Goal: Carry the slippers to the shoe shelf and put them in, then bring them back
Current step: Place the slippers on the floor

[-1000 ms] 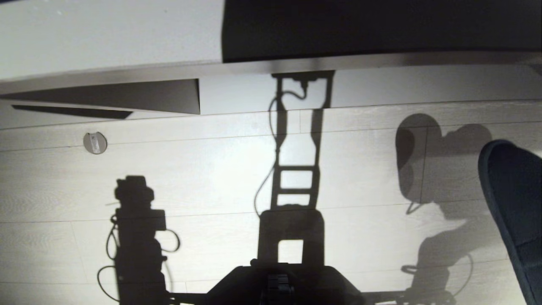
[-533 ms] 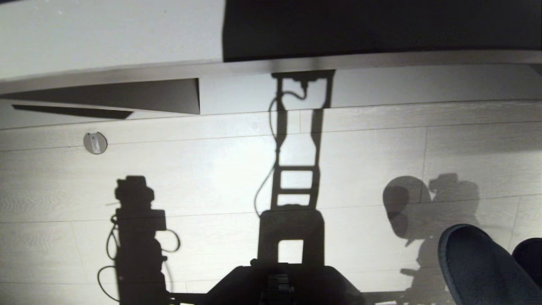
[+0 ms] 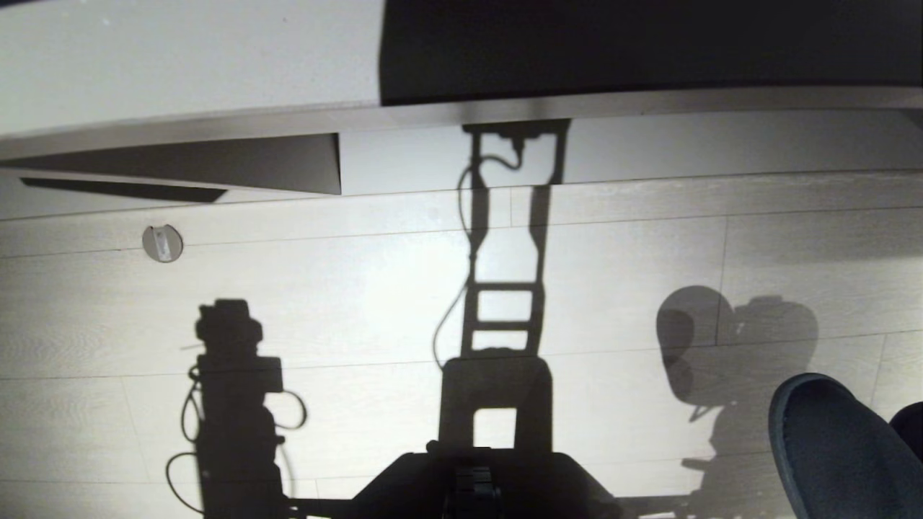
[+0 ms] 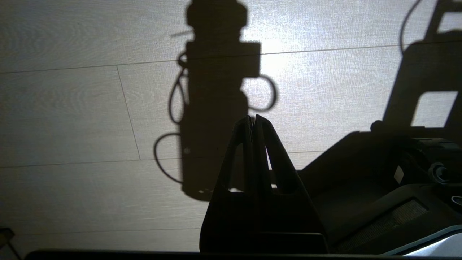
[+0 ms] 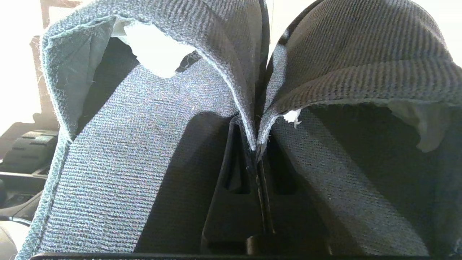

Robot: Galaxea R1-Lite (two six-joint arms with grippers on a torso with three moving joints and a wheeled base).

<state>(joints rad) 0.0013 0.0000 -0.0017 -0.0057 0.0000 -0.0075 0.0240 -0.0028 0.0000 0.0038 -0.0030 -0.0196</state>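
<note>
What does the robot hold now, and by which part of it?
The right end effector holds both slippers, pinched together at their inner upper edges. The left end effector holds nothing.

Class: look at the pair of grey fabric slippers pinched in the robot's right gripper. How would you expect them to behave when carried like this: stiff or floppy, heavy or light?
The slippers look floppy: their thin uppers curl and crease where the right gripper pinches both inner edges together. Probably light, since that narrow pinch holds the pair above the floor. The ribbed fabric likely resists slipping.

Our dark grey fabric slippers [image 5: 151,144], paired side by side, inner edges pinched together, raised above our floor.
</note>
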